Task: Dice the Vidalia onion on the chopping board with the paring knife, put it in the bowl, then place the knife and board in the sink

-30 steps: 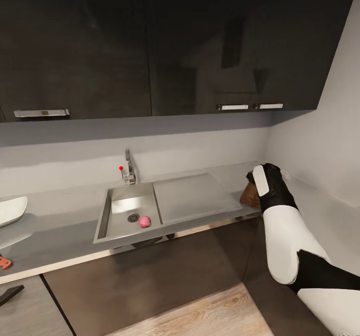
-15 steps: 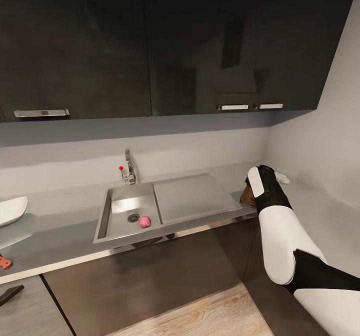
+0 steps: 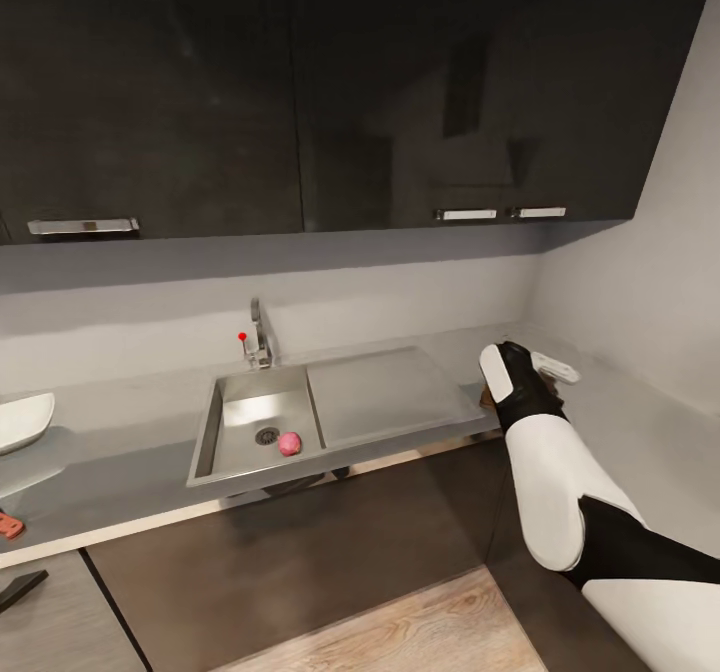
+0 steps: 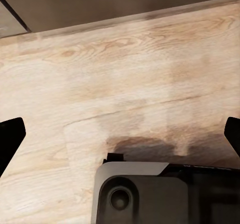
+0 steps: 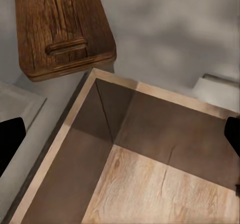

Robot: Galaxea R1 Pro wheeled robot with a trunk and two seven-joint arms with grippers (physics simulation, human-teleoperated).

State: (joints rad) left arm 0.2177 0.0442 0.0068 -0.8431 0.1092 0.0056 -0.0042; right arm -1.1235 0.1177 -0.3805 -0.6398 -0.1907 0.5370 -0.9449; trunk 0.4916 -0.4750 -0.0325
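the right arm has slid left and back a little over the last second, so less of the chopping board point(image 3: 487, 393) peeks out from behind the wrist than before. sink and onion haven't budged.

nearest the robot, the right gripper point(image 5: 120, 134) has its two dark fingertips point(image 5: 11, 136) spread wide at the edges of the right wrist view, nothing between them, so it's released. it hangs over the front edge of the countertop point(image 3: 110, 472), above the cabinet corner and wood floor. the board lies flat on the grey top just past that edge, slotted handle end point(image 5: 65, 46) facing the gripper. the left gripper point(image 4: 120, 139) is also spread and empty, pointing down at the floor point(image 4: 130, 74).

further along, the sink point(image 3: 210, 422) holds the vidalia onion point(image 3: 289, 442) right beside the drain, untouched. the bowl point(image 3: 22, 420) is off at the far left of the counter, and a bit of red-orange at the left edge is probably the paring knife point(image 3: 10, 525) (too cropped to be sure).

my take: the step is fetching the board. push forward so the fingers straddle the handle end, come in low and level, and pinch the thin edge squarely. a flat board on a smooth slab will likely just skate away if nudged, so close firmly before lifting.
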